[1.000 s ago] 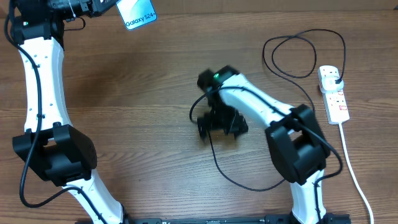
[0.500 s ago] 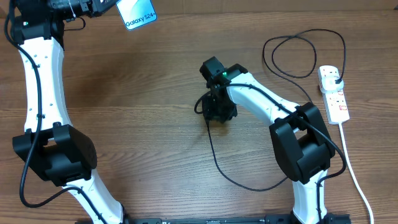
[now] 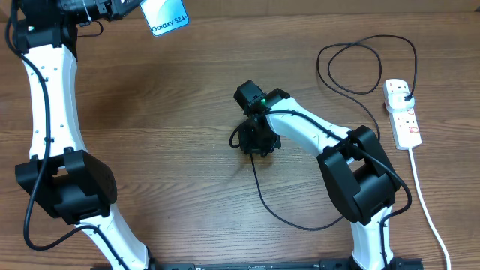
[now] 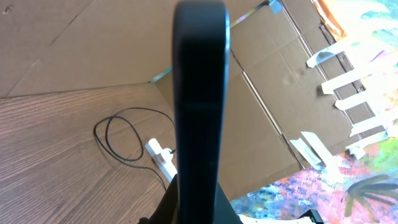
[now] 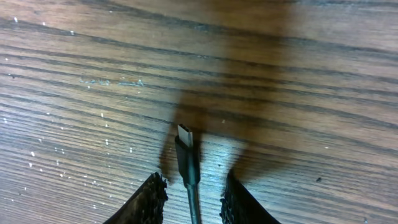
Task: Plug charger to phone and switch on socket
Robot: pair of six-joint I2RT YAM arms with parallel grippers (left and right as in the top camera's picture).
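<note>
The phone (image 3: 166, 16), light blue with "Galaxy S24" on it, hangs above the table's far left with my left gripper (image 3: 133, 7) shut on it. In the left wrist view the phone (image 4: 200, 93) stands edge-on as a dark bar rising from the gripper (image 4: 198, 213). The charger's black cable (image 3: 259, 187) loops over the table to its plug (image 3: 405, 93) in the white socket (image 3: 403, 116). My right gripper (image 3: 255, 141) is down at the cable's free end. In the right wrist view the connector tip (image 5: 185, 133) lies between the jaws of the right gripper (image 5: 193, 184), a gap on each side.
The socket's thick white cord (image 3: 424, 202) runs down the right side to the near edge. The charger cable coils in a loop (image 3: 360, 67) left of the socket. Cardboard walls (image 4: 93, 43) stand beyond the far edge of the table.
My right gripper has turned, shifted slightly left over the cable's end, and its jaws have narrowed from wide open. The left arm and phone have not moved.
</note>
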